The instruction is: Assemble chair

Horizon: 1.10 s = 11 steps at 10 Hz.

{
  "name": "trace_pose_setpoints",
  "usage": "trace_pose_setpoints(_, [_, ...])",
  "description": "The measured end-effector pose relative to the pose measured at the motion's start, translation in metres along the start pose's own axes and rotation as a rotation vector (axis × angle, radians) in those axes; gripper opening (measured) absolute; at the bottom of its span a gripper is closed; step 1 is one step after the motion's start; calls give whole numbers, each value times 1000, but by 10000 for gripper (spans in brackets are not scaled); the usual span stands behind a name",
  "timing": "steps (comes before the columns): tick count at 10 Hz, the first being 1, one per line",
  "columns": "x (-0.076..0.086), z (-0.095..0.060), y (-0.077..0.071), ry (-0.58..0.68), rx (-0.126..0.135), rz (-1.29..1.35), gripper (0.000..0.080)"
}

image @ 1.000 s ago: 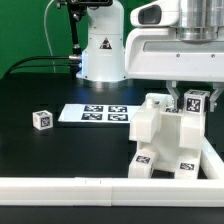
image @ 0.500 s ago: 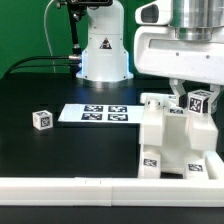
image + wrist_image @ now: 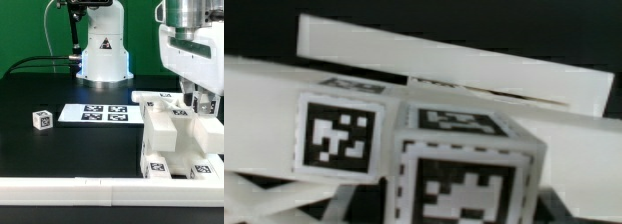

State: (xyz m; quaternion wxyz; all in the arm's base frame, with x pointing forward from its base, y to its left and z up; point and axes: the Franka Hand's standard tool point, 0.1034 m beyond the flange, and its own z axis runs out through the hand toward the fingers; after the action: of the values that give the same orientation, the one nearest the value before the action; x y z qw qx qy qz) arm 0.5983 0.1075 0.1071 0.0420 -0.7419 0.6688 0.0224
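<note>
The partly built white chair [image 3: 172, 140] stands at the exterior view's right, just behind the front rail; tags show on its lower blocks. My gripper [image 3: 198, 102] comes down onto its top right part, with the fingers closed around a white piece there; the grip itself is partly hidden by the hand. In the wrist view, two tagged white blocks [image 3: 345, 130] [image 3: 464, 185] fill the picture, with a flat white panel [image 3: 455, 60] behind them. My fingertips show at the bottom of that view. A small loose tagged cube [image 3: 41, 119] lies on the exterior view's left.
The marker board [image 3: 95, 114] lies flat mid-table. A long low white rail [image 3: 80, 187] runs along the front edge. The arm's white base [image 3: 103, 50] stands at the back, with cables to its left.
My gripper has turned in place, and the chair assembly has turned with it. The tagged piece seen between the fingers still shows.
</note>
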Motion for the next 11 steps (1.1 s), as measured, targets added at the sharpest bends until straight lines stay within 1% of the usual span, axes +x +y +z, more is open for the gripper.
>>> trace_pose_setpoints(7, [-1, 0, 5, -34, -5, 474, 284])
trace_pose_setpoints(11, [-1, 1, 5, -33, -7, 447, 288])
